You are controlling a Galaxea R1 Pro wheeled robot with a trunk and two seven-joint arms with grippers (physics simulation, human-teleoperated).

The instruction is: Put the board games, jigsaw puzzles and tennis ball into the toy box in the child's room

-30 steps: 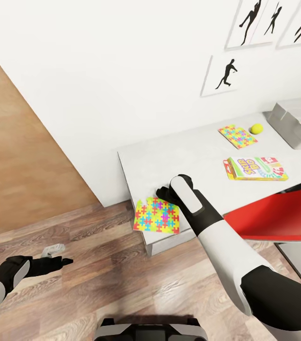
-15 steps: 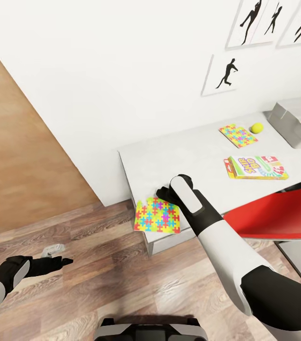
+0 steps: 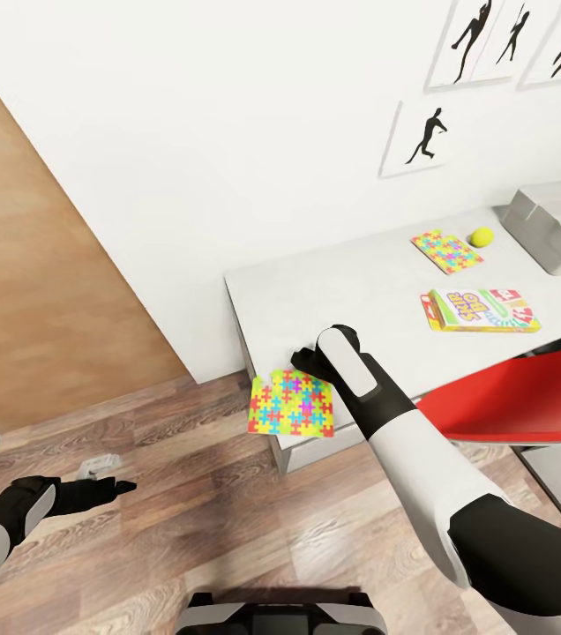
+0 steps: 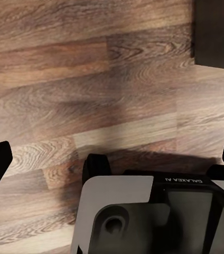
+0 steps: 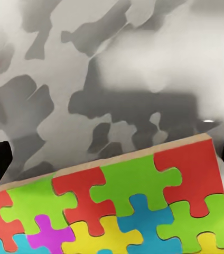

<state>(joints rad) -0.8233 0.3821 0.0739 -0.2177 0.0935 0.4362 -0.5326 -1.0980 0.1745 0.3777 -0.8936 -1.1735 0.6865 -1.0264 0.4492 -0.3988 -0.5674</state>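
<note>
Position: the larger jigsaw puzzle [image 3: 292,403] lies flat at the near corner of the tabletop [image 3: 360,291], overhanging its edge, touching or directly below the right end effector [image 3: 305,360]. The right wrist view shows the fingers spread wide, holding nothing. The toy box [image 3: 541,225] stands well apart, toward the robot's right. The left end effector [image 3: 108,486] hangs over the floor, its opening unclear.

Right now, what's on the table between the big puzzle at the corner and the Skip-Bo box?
Only bare table and the right arm's tool, at the big puzzle's edge; nothing else before the Skip-Bo box, in the head view.
</note>
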